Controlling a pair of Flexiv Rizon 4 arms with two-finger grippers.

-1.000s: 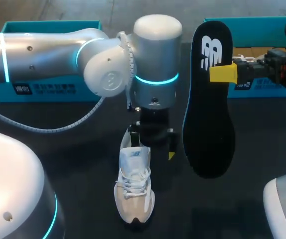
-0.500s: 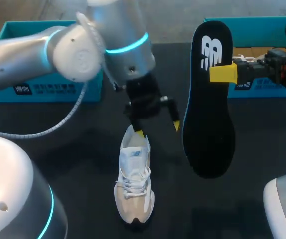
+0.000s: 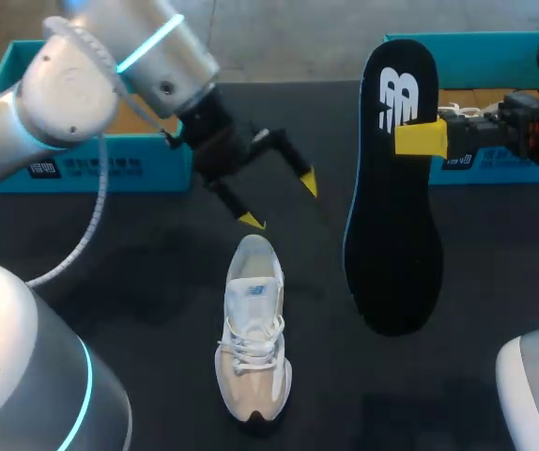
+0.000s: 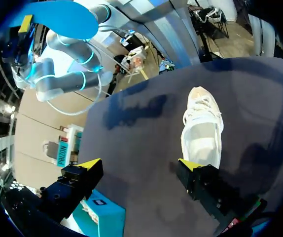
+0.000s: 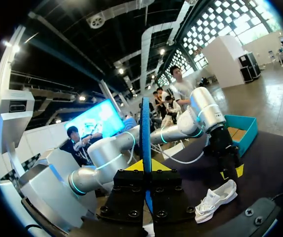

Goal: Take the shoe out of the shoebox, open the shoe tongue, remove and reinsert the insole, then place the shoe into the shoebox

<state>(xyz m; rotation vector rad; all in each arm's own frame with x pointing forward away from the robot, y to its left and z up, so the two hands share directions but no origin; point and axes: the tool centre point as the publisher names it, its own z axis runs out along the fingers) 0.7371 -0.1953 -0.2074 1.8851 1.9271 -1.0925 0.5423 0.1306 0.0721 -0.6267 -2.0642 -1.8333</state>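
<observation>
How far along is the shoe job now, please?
Done: the white-and-beige lace-up sneaker lies on the black table, its black foam insole removed. In hand: the right gripper is shut on that insole, held upright; the left gripper hangs open near the heel. Left: reinserting it and returning the sneaker to the teal cardboard shoebox.

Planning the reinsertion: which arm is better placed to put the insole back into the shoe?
Right. The right fingers grip the insole, held upright near the shoe; the left fingers are open and empty by the shoe's heel.
</observation>
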